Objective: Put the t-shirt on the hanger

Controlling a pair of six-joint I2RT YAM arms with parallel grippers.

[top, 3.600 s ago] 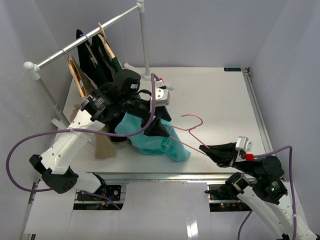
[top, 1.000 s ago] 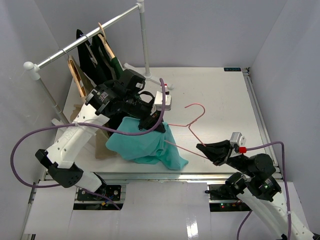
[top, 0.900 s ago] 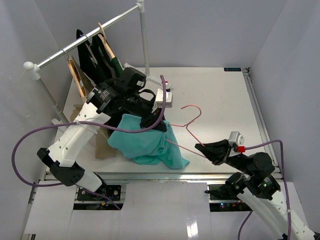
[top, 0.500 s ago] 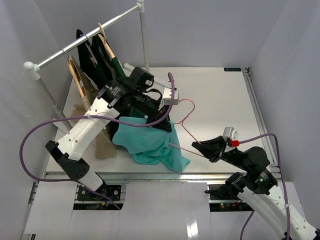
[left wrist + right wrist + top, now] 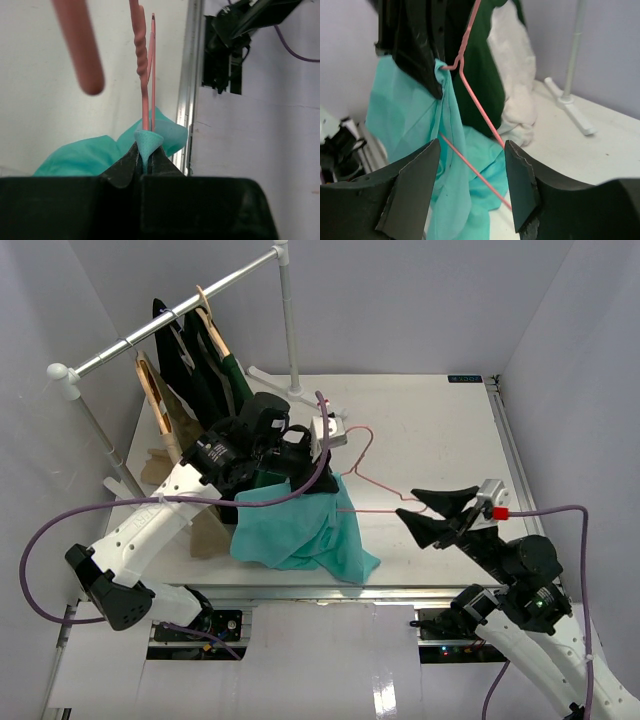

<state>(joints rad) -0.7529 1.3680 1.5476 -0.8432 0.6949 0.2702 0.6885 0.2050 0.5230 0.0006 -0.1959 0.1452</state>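
Note:
The teal t-shirt hangs bunched from my left gripper down onto the table. In the left wrist view my left gripper is shut on a fold of the t-shirt. The pink wire hanger rises right at the jaws; I cannot tell whether it is pinched too. The hanger reaches from the shirt towards my right gripper, which is open. In the right wrist view one hanger wire runs between the open fingers of my right gripper, touching neither, with the t-shirt behind.
A clothes rail at the back left carries wooden hangers with dark green and tan garments. The rail's white post and foot stand at the back. A pale garment hangs behind the hanger. The table's front edge is near the shirt.

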